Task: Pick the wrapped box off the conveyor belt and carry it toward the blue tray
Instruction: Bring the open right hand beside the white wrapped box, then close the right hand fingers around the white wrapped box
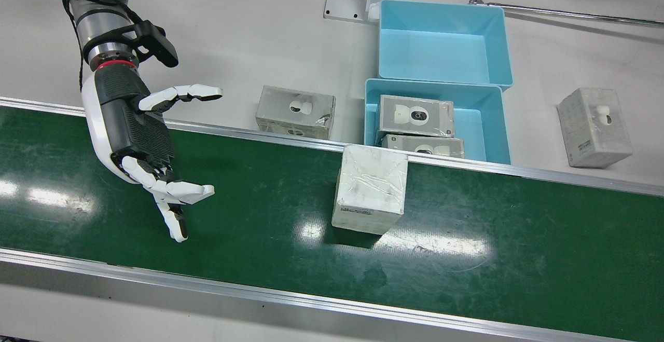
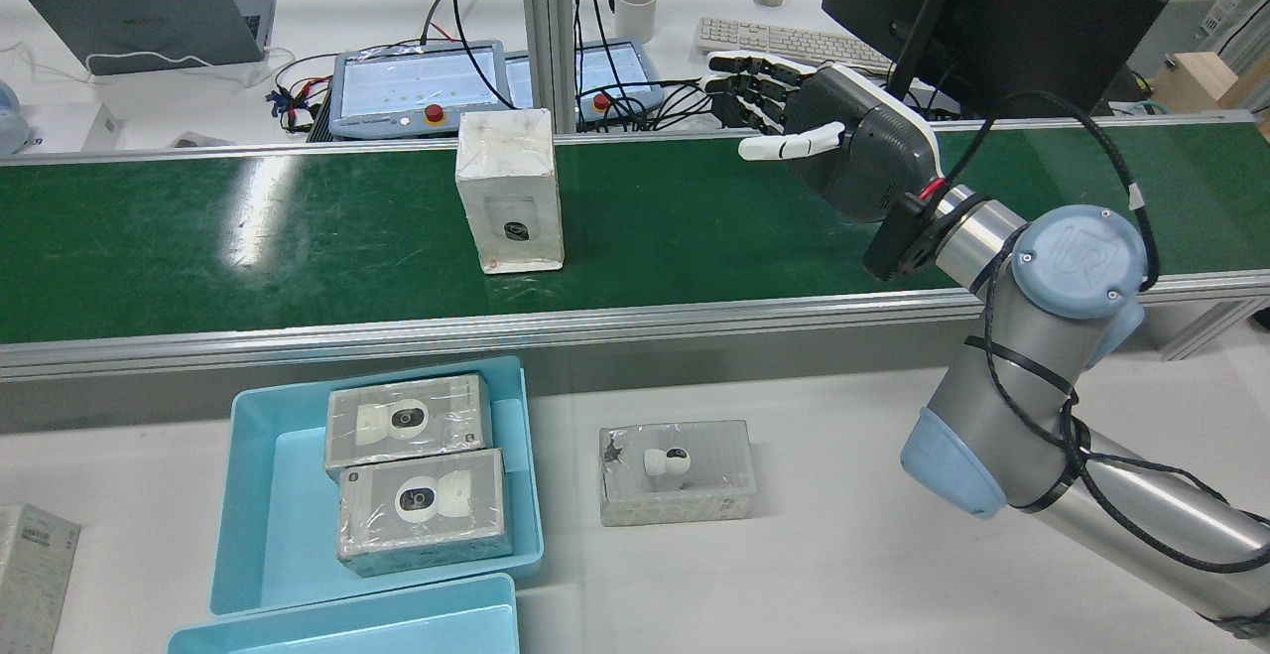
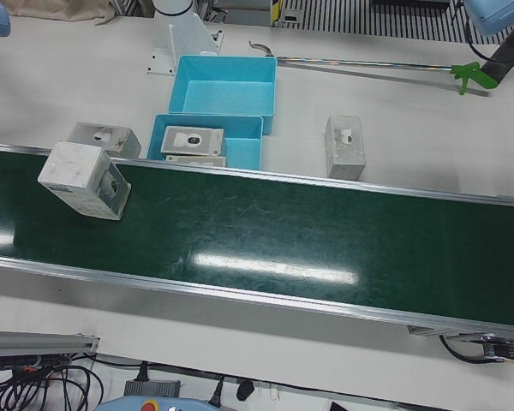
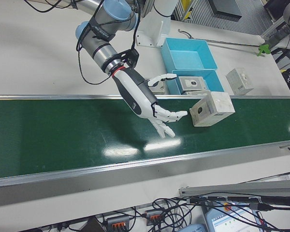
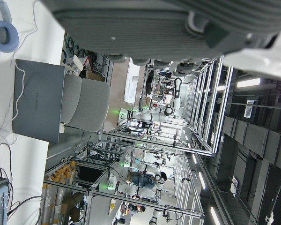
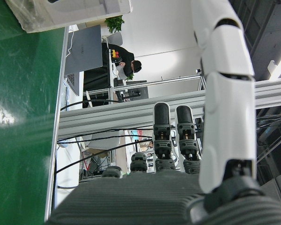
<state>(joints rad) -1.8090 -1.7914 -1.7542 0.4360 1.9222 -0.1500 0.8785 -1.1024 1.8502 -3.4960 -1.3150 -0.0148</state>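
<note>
The wrapped box is seen standing on the green conveyor belt, just in front of the blue tray. The right hand is held above the belt, well apart from the box, fingers spread and empty. Whether the left hand is spread or clenched cannot be told.

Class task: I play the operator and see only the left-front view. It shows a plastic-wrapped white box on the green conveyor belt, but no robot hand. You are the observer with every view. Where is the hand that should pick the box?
Observer: The right robot hand hovers over the green conveyor belt, to the robot's right of the plastic-wrapped white box and not touching it.
Operator: Open or shut?
Observer: Open, with its fingers spread and holding nothing.
Operator: And the left robot hand?
Observer: Only its own camera shows the left robot hand, from too close to tell whether it is open or shut.
</note>
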